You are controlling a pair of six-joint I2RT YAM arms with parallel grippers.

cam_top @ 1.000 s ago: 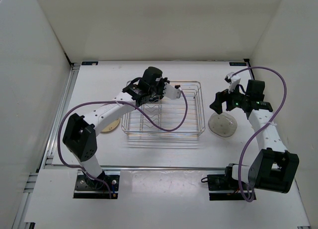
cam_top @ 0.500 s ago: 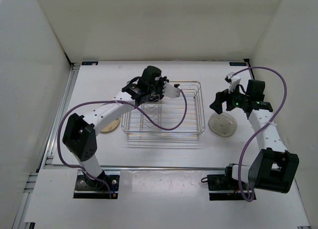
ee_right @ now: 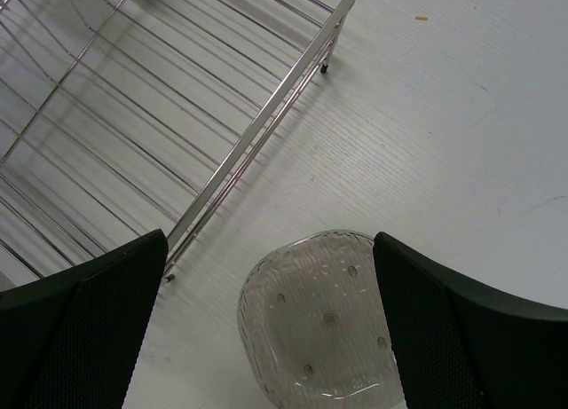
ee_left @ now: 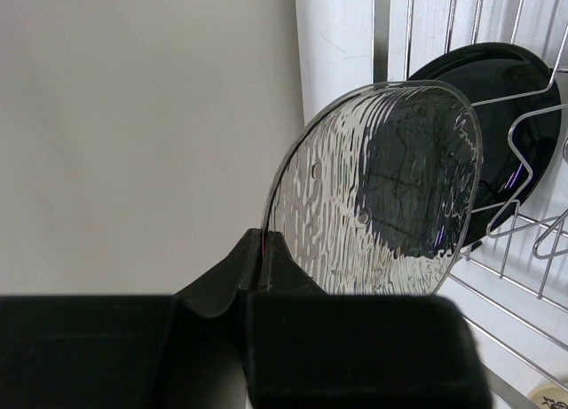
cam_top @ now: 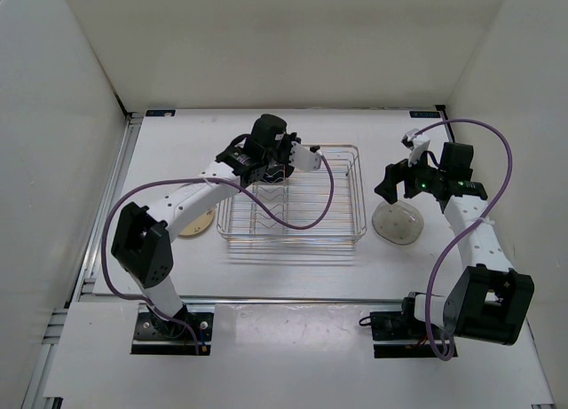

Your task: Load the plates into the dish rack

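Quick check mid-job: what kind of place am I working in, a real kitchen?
Likely a lab test cell, not a kitchen: plain white walls box in a white table, arm bases are bolted to its near edge, and the only kitchenware is a dish rack and plates.

You had a white bench (cam_top: 293,280) boxed in by plain white walls (cam_top: 266,45) on its left, far and right sides. Along the left edge you could see a silver metal rail (cam_top: 108,209) running from the far-left corner toward the near edge. A small dark bracket (cam_top: 161,113) sat at the far-left corner, and a second bracket (cam_top: 440,108) at the far-right corner. In the right wrist view, a tiny yellowish speck (ee_right: 421,18) lay on the bare bench surface.
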